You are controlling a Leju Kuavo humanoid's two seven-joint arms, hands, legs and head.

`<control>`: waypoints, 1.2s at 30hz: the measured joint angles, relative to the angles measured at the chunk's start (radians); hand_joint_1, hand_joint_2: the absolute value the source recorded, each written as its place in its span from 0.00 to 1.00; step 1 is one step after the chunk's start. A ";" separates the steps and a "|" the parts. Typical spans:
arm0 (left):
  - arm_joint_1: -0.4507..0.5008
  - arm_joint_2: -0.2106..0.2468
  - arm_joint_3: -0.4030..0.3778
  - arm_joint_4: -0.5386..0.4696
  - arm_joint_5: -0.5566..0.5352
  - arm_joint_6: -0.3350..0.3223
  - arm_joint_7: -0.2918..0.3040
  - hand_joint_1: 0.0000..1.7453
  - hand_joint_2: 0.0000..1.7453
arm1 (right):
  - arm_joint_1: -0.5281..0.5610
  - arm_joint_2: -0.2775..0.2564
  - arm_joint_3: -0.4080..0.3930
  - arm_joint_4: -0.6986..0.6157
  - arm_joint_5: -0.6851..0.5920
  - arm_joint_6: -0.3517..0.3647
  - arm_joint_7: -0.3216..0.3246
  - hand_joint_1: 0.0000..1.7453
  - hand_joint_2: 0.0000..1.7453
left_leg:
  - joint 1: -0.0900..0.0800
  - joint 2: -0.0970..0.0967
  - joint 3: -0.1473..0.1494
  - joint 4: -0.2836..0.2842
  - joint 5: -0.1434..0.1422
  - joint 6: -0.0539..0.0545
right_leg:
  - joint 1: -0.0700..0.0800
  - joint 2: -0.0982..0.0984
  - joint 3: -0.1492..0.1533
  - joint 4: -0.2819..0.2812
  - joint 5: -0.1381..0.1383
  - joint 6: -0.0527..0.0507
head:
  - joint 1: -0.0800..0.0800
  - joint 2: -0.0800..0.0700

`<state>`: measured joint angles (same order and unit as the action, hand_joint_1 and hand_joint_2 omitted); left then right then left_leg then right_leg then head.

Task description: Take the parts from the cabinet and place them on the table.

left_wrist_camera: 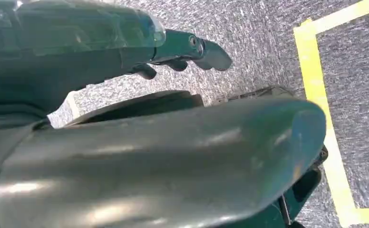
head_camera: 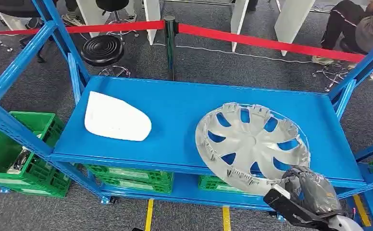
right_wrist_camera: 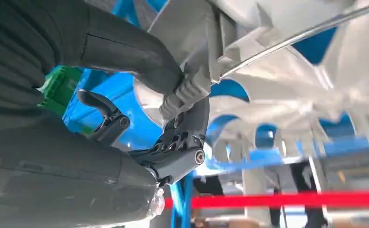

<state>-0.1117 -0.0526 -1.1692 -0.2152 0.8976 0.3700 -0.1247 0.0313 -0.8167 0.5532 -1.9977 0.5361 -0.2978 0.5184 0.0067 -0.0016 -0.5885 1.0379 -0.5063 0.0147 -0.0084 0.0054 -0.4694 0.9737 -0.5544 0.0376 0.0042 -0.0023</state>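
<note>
A grey wheel cover (head_camera: 252,144) is seen on the blue shelf (head_camera: 175,115) of the cabinet, tilted, with its near rim overhanging the shelf's front edge. That rim is gripped by the right robot hand (head_camera: 307,187) — in the right wrist view the thumb (right_wrist_camera: 135,52) is pressed on one face of the rim and the darker fingers (right_wrist_camera: 187,128) are curled against the other, so the hold is a pinch at the edge, not a grasp across the whole part.

A second part, a white panel (head_camera: 116,118), is lying flat toward the left end of the same shelf, well apart from the wheel cover and untouched.

The left robot hand (left_wrist_camera: 182,50) is hung beside the body over grey carpet and yellow floor tape (left_wrist_camera: 325,118); nothing is held in it, and its fingers look loosely curled.

The step in hand is judged to be the taking-out of the first part. The next move calls for the cover to be drawn clear of the shelf edge — kept level, since a rim pinch lets it swing — and then carried to the table. The white panel is left for afterwards.
</note>
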 joint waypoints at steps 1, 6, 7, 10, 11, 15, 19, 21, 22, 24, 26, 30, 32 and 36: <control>0.000 -0.001 0.002 0.000 0.001 0.001 -0.001 0.00 0.00 | 0.010 0.002 -0.013 -0.009 -0.016 -0.023 -0.002 1.00 1.00 | 0.000 0.000 0.000 0.000 0.000 0.000 | 0.000 0.000 0.000 0.000 0.000 0.000 | 0.000 0.000; 0.000 -0.003 0.003 0.000 0.001 0.003 0.003 0.00 0.00 | 0.035 0.018 -0.141 -0.089 -0.256 -0.219 -0.106 1.00 1.00 | -0.002 0.001 -0.001 0.000 0.000 0.000 | -0.001 0.000 0.000 0.001 0.000 0.000 | 0.000 0.000; 0.000 -0.003 0.003 0.000 0.000 0.001 0.007 0.00 0.00 | 0.031 0.019 -0.195 -0.123 -0.334 -0.246 -0.113 1.00 1.00 | -0.002 0.001 -0.001 0.000 0.000 0.000 | -0.001 0.000 0.000 0.002 0.000 0.000 | 0.000 0.000; 0.001 -0.001 0.003 0.002 -0.003 -0.008 0.009 0.00 0.00 | -0.023 0.020 -0.369 -0.223 -0.505 -0.284 -0.120 1.00 1.00 | -0.004 0.002 -0.002 0.000 0.000 0.000 | -0.002 0.000 -0.001 0.003 0.000 0.000 | 0.000 0.000; 0.001 0.000 0.003 0.002 -0.003 -0.011 0.007 0.00 0.00 | -0.055 0.020 -0.419 -0.254 -0.546 -0.310 -0.137 1.00 1.00 | -0.005 0.002 -0.002 0.000 0.000 0.001 | -0.004 0.000 -0.001 0.003 0.000 0.000 | 0.000 0.000; 0.002 0.001 0.003 0.004 0.010 -0.011 -0.026 0.00 0.00 | -0.199 0.022 -0.567 -0.368 -0.641 -0.392 -0.163 1.00 1.00 | -0.006 0.001 -0.003 0.000 0.001 0.001 | -0.005 0.000 -0.004 0.005 0.000 0.000 | 0.000 0.000; 0.002 0.001 0.003 0.004 0.011 -0.011 -0.028 0.00 0.00 | -0.201 0.022 -0.571 -0.371 -0.643 -0.393 -0.164 1.00 1.00 | -0.006 0.001 -0.003 0.000 0.001 0.001 | -0.005 0.000 -0.004 0.005 0.000 0.000 | 0.000 0.000; 0.002 0.001 0.003 0.004 0.013 -0.010 -0.034 0.00 0.00 | -0.211 0.023 -0.580 -0.377 -0.646 -0.395 -0.166 1.00 1.00 | -0.006 0.001 -0.003 0.000 0.001 0.001 | -0.005 0.000 -0.004 0.005 0.000 0.000 | 0.000 0.000; 0.002 0.001 0.004 0.004 0.015 -0.010 -0.039 0.00 0.00 | -0.218 0.023 -0.585 -0.381 -0.647 -0.396 -0.168 1.00 1.00 | -0.006 0.001 -0.003 0.000 0.001 0.001 | -0.005 0.000 -0.004 0.005 0.000 0.000 | 0.000 0.000; 0.000 0.001 0.015 0.005 0.033 -0.010 -0.095 0.00 0.00 | -0.291 0.043 -0.645 -0.451 -0.651 -0.398 -0.231 1.00 1.00 | -0.006 0.001 -0.002 0.000 0.000 0.001 | -0.006 0.001 -0.005 0.005 0.000 0.000 | -0.001 0.000; 0.000 0.001 0.037 0.005 0.068 -0.011 -0.167 0.00 0.00 | -0.295 0.100 -0.683 -0.533 -0.651 -0.399 -0.358 1.00 1.00 | -0.006 0.001 -0.002 -0.001 0.000 0.000 | -0.005 0.001 -0.005 0.005 -0.002 0.000 | 0.000 0.000; 0.000 0.002 0.048 0.005 0.086 -0.029 -0.207 0.00 0.00 | -0.255 0.148 -0.682 -0.557 -0.665 -0.396 -0.446 1.00 1.00 | -0.005 0.001 -0.001 -0.001 0.000 0.000 | -0.005 0.001 -0.006 0.005 -0.002 0.000 | -0.001 0.000; 0.000 0.003 0.057 0.005 0.089 -0.036 -0.219 0.00 0.00 | -0.236 0.169 -0.680 -0.564 -0.673 -0.394 -0.465 1.00 1.00 | -0.005 0.000 -0.001 -0.001 0.000 0.000 | -0.005 0.001 -0.006 0.005 -0.002 0.000 | -0.001 0.000; 0.000 0.006 0.076 0.005 0.110 -0.043 -0.305 0.00 1.00 | -0.199 0.211 -0.676 -0.571 -0.715 -0.389 -0.533 1.00 1.00 | -0.005 -0.001 -0.001 -0.001 0.000 0.000 | -0.005 0.001 -0.006 0.005 -0.002 0.000 | 0.000 0.000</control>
<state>-0.1114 -0.0465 -1.0929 -0.2102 1.0071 0.3273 -0.4293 -0.1681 -0.6054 -0.1228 -2.5685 -0.1785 -0.6866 -0.0146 0.0013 -0.0022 -0.5897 1.0367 -0.5065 0.0143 -0.0133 0.0061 -0.4751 0.9790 -0.5561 0.0377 0.0038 -0.0023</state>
